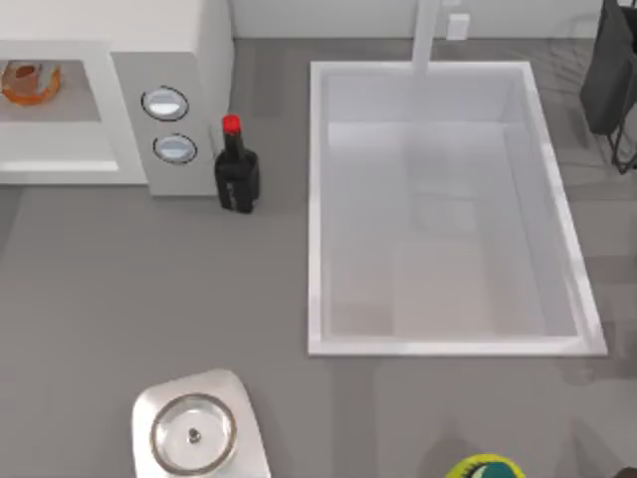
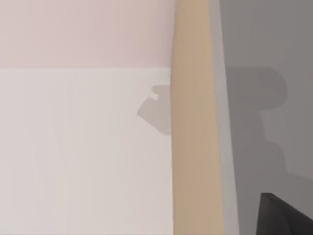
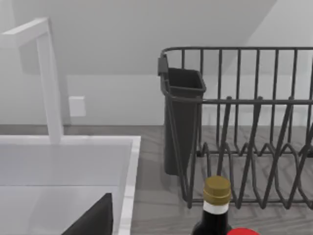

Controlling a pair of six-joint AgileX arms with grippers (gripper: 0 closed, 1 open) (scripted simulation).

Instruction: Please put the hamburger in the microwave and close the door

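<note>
The hamburger [image 1: 30, 82] lay inside the open cavity of the microwave [image 1: 169, 40], at the far left corner of the table [image 1: 119, 289], so I judged the placing done and only the closing left. It was round, so its own axis gave me nothing to line up on; what mattered was the front of the cavity, which faced the near edge of the table. Just to the right of it stood the grey control panel [image 1: 134, 119] with its two dials [image 1: 165, 104], and beside that, nearly touching the microwave's corner, a black bottle [image 1: 237, 171] with a red cap. Where the door hung I could not tell, though the pale flat surface [image 2: 83, 152] and the tan strip [image 2: 193, 122] in the left wrist view may have belonged to it or to the casing. A dark wedge at that view's edge I took for part of the left end effector [image 2: 283, 218]; I could not tell whether it was open or closed. The right end effector [image 3: 93, 220] looked out over the sink [image 3: 128, 166] toward the dish rack [image 3: 254, 122], well apart from the microwave, its state equally unclear. The left arm was plainly the nearer, and I judged the push should fall to it, swinging the door toward the cavity while keeping clear of the bottle.
</note>
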